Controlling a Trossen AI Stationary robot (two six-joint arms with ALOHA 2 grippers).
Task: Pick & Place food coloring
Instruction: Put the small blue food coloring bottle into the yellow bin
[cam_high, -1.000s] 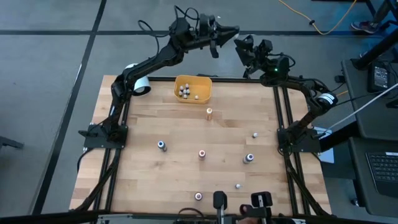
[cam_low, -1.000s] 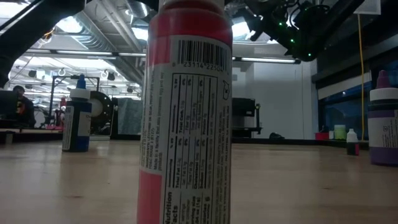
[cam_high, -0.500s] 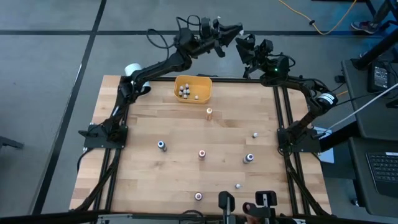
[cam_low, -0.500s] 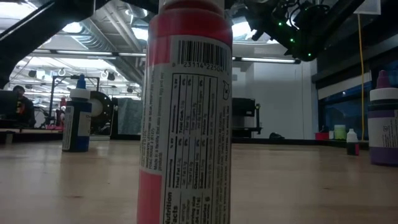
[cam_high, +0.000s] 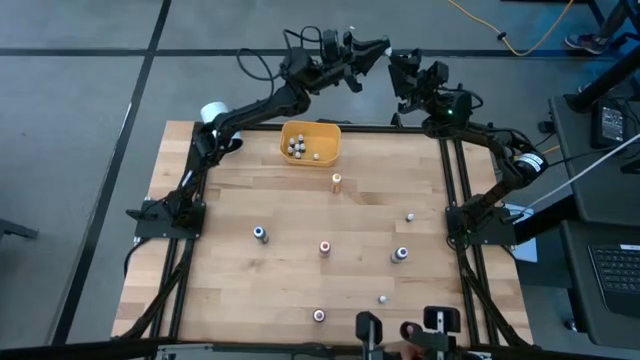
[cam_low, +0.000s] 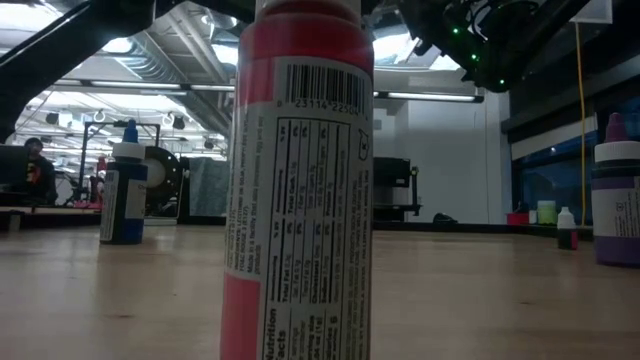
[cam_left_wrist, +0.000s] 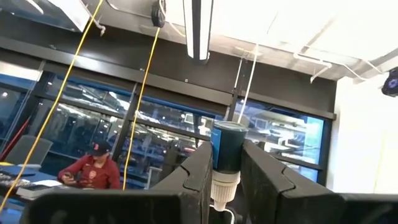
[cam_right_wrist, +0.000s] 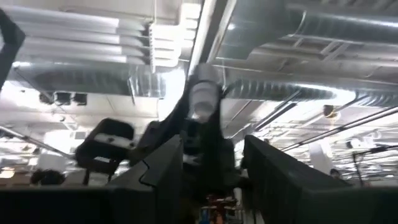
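In the left wrist view a small food coloring bottle (cam_left_wrist: 228, 149), with a dark blue-green body and a white cap, sits in my left gripper (cam_left_wrist: 227, 163), which is shut on it. That gripper (cam_high: 380, 48) is raised beyond the table's far edge, past the yellow bin (cam_high: 310, 142). My right gripper (cam_high: 400, 66) is raised close beside it, open (cam_right_wrist: 211, 144). The left gripper shows as a dark shape beyond the right gripper's fingers. More food coloring bottles stand upright on the table: orange (cam_high: 336, 180), blue (cam_high: 259, 234), red (cam_high: 324, 247). My left gripper pinches the bottle between its two fingers at the shoulder just above the white cap (cam_left_wrist: 226, 173). The bottle lies across the fingertips, cap toward my right gripper. The fingers slant upward, and the bottle is lifted clear of everything.
The bin holds several bottles. More stand at the table's right and near side (cam_high: 400, 254) (cam_high: 410, 216) (cam_high: 382, 298) (cam_high: 319, 315). A white cylinder (cam_high: 212, 112) sits at the far left corner. In the low view a red bottle (cam_low: 300, 180) fills the front, with a blue one (cam_low: 125, 190) behind.
My left gripper has tipped more upward with the bottle, then kept still. My right gripper has rolled a little where it is.
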